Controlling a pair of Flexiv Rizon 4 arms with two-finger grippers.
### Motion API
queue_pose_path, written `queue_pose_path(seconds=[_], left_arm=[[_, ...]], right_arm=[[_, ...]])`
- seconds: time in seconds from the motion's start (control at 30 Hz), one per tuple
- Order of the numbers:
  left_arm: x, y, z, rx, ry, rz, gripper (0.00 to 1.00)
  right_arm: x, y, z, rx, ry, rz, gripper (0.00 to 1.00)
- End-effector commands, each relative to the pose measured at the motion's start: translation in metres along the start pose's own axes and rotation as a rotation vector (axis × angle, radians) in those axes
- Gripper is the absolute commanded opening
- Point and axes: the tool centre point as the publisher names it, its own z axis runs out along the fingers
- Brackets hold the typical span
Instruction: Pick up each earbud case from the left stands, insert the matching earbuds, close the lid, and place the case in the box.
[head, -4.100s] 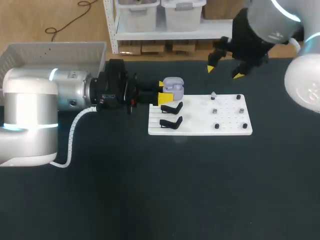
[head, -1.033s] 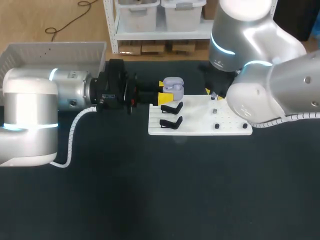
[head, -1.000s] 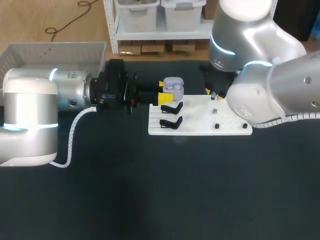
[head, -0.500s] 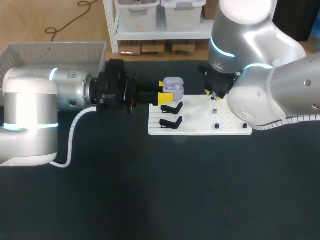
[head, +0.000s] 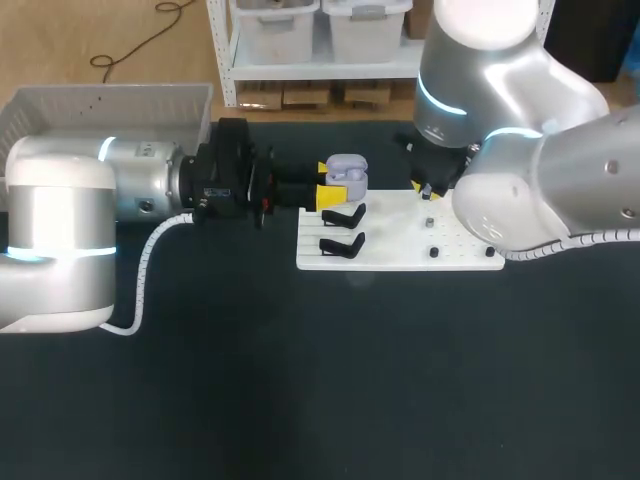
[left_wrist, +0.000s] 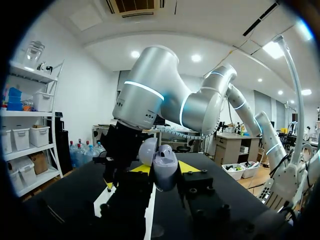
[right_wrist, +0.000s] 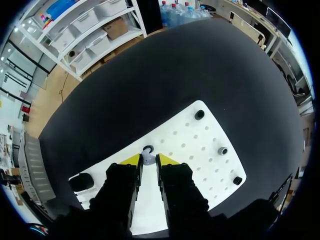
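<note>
Dark table (head: 300, 400) carries white pegboard (head: 400, 255). Left gripper (head: 326, 183) clamped on lilac earbud case (left_wrist: 165, 172), lid open, held at board's far left corner, beside two black stands (head: 343, 215). Right gripper (right_wrist: 148, 160) down at board's far edge, yellow tips pinching small pale earbud (right_wrist: 148, 157) from both sides.

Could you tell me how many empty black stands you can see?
2: near stand and middle stand on the white board; a third may hide behind the case.
</note>
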Motion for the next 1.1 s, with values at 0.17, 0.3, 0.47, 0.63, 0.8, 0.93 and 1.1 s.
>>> queue_pose_path(seconds=[0.17,0.3,0.47,0.63,0.8,0.93,1.1], left_arm=[[0.000,-0.001,0.000,-0.005,-0.001,0.001,0.00],[0.000,-0.001,0.000,-0.005,-0.001,0.001,0.00],[0.000,-0.001,0.000,-0.005,-0.001,0.001,0.00],[0.000,-0.001,0.000,-0.005,-0.001,0.001,0.00],[0.000,-0.001,0.000,-0.005,-0.001,0.001,0.00],[0.000,-0.001,0.000,-0.005,-0.001,0.001,0.00],[0.000,-0.001,0.000,-0.005,-0.001,0.001,0.00]], right_arm=[[0.000,-0.003,-0.022,-0.029,-0.001,0.008,0.00],[-0.001,-0.005,-0.040,-0.055,-0.004,0.017,0.00],[-0.007,-0.010,-0.075,-0.098,-0.020,0.028,0.00],[-0.009,-0.012,-0.123,-0.185,-0.017,0.008,0.00],[-0.010,-0.010,-0.169,-0.257,-0.011,-0.047,0.00],[-0.005,-0.008,-0.205,-0.339,0.032,-0.114,0.00],[0.008,-0.002,-0.240,-0.403,0.082,-0.222,0.00]])
